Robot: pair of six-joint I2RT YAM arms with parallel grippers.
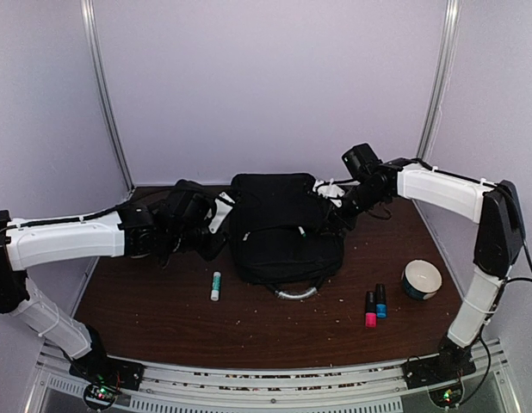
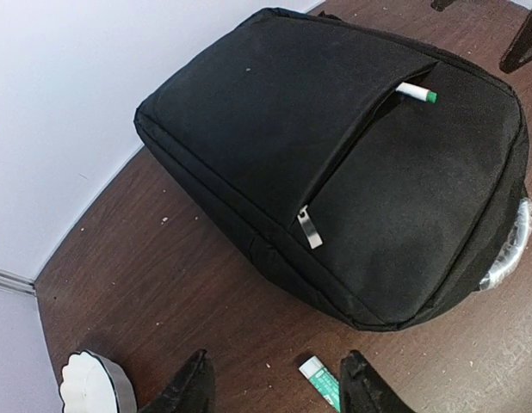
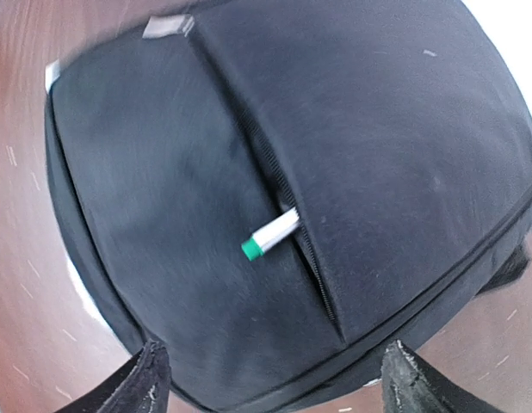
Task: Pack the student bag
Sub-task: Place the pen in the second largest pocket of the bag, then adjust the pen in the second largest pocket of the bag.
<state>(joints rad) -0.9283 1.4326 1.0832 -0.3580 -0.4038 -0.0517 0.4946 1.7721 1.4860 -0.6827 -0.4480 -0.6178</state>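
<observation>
Occlusions and crops
White pen [image 3: 270, 237] mostly buried in student bag [image 3: 378, 129] pocket; right wrist view motion-blurred; white-green tube [image 2: 320, 380] cropped at bottom edge.

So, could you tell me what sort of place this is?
Probably a robotics test booth: white robot arms bolted to a metal rail, plain pale wall panels around a brown wooden tabletop.

Robot lab booth — plain lilac walls [image 1: 266, 77], metal base rail [image 1: 249, 383], brown tabletop [image 1: 145, 310]
</observation>
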